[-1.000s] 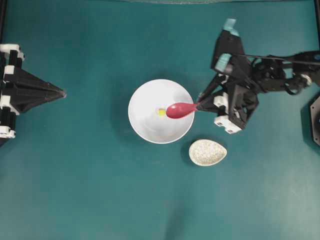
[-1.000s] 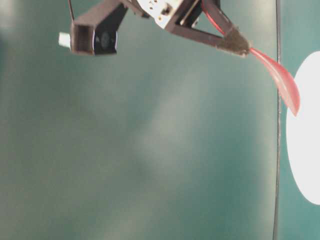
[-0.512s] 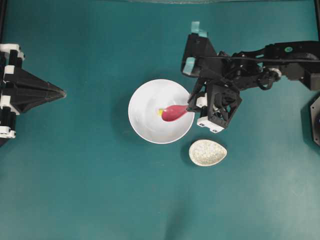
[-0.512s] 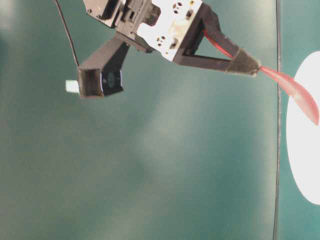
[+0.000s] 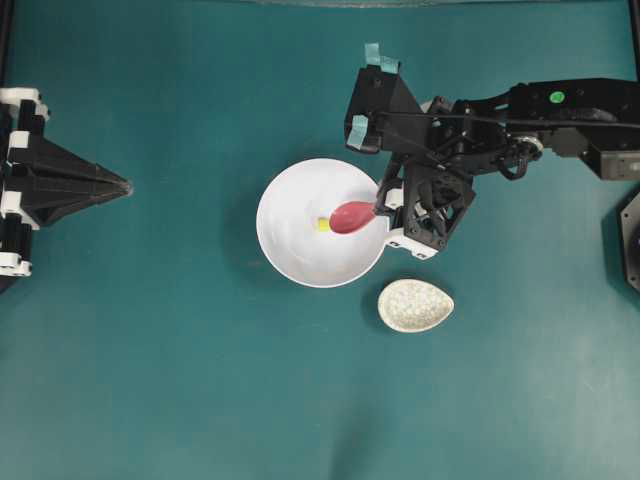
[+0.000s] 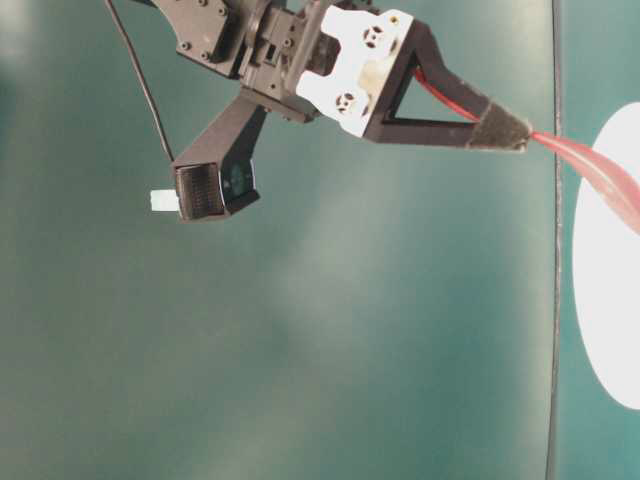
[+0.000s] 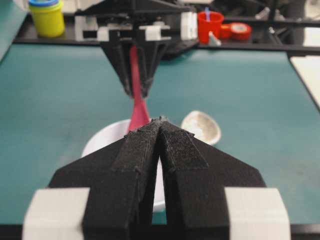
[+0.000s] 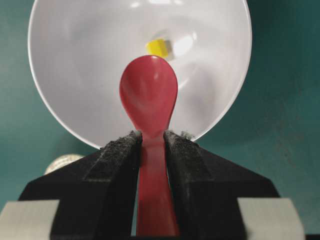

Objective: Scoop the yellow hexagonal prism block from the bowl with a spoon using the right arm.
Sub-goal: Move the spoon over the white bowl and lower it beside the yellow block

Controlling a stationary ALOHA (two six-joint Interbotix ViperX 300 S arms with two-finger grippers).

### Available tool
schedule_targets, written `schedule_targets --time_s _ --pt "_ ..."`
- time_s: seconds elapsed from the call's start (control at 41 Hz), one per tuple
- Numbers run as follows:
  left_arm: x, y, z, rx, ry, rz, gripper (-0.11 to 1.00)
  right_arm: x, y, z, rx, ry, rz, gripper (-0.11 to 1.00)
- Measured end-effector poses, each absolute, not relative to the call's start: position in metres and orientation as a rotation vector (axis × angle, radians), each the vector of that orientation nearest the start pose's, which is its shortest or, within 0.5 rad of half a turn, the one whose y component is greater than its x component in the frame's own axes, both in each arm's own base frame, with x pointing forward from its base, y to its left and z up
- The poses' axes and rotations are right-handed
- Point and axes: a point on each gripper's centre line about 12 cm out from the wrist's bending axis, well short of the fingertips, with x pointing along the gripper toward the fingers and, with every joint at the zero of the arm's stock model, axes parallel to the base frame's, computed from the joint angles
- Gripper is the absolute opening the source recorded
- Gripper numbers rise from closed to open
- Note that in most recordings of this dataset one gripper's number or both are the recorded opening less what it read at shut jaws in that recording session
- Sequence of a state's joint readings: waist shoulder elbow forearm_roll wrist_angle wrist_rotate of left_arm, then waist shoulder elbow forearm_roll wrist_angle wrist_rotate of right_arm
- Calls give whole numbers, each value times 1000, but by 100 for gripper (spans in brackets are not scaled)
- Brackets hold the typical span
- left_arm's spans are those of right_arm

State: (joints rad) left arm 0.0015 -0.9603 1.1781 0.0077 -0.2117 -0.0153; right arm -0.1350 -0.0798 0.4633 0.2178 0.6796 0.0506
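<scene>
With the right arm's jaws (image 8: 151, 150) pinching the spoon (image 8: 148, 97) by its handle over the bowl (image 5: 290, 255), the yellow block (image 8: 157, 48) beyond the scoop's tip may skid up the glossy wall if nudged.

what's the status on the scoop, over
Right hand shut on spoon, scoop over bowl. Block in bowl just past spoon tip, not yet scooped. Left hand shut, empty. Small dish beside bowl, not in the way.
</scene>
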Motion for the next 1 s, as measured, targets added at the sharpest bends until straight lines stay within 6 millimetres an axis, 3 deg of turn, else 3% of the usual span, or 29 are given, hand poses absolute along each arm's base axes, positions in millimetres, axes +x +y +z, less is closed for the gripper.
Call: schedule_targets --time_s 1.0 --pt "200 0 282 -8 8 0 -1 376 -33 189 353 1114 -122 23"
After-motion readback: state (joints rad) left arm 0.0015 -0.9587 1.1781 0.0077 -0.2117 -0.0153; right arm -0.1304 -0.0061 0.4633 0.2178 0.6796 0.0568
